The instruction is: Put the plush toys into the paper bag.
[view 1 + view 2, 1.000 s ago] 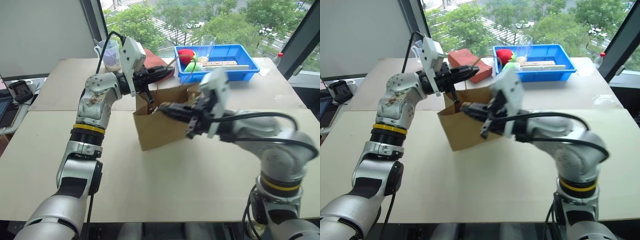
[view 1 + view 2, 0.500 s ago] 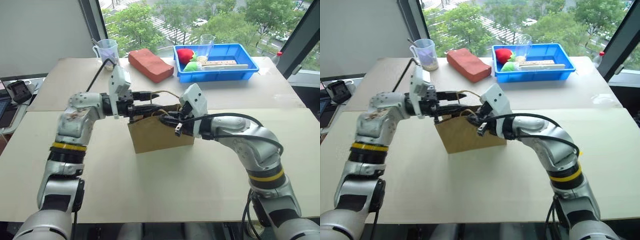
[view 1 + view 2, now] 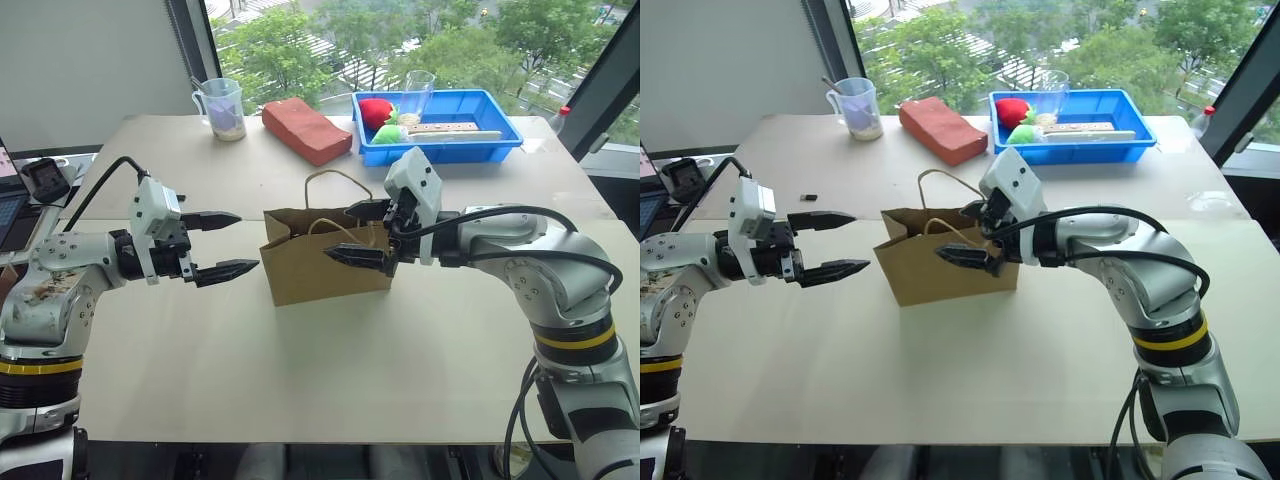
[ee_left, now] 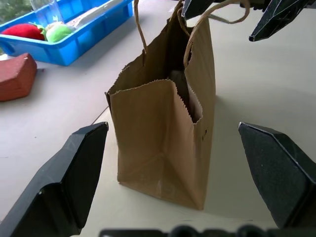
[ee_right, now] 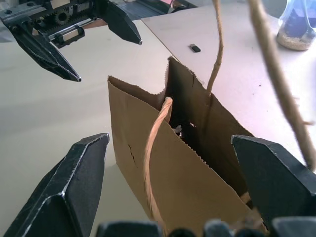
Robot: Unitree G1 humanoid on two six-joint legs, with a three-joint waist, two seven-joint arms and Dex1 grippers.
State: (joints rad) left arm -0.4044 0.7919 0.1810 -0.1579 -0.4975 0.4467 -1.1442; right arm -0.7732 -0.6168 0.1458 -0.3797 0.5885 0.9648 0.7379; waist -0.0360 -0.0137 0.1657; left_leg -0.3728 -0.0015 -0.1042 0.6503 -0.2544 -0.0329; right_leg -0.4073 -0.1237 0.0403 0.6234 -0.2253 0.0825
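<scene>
The brown paper bag [image 3: 325, 262] stands upright in the middle of the table, its mouth open and its cord handles [image 3: 330, 185] sticking up. My left gripper [image 3: 245, 241] hangs open a short way off the bag's left end, pointing at it and touching nothing. At the bag's right end my right gripper [image 3: 340, 230] is open, one finger on each side of the top edge, with a loose cord handle [image 5: 155, 153] between them. The plush toys are in the blue tray. Only a pale patch [image 4: 177, 81] shows deep in the bag's mouth.
A reddish-brown brick-shaped packet [image 3: 303, 130] lies behind the bag. The blue tray [image 3: 440, 152] at the back right holds red and green soft fruit shapes [image 3: 375, 110] and a clear glass [image 3: 420, 90]. A measuring cup [image 3: 224, 108] stands back left.
Both grippers have opened and let go of the bag's top. The left arm has drawn back to the left and sunk. The bag, tilted before, now stands upright on the table.
</scene>
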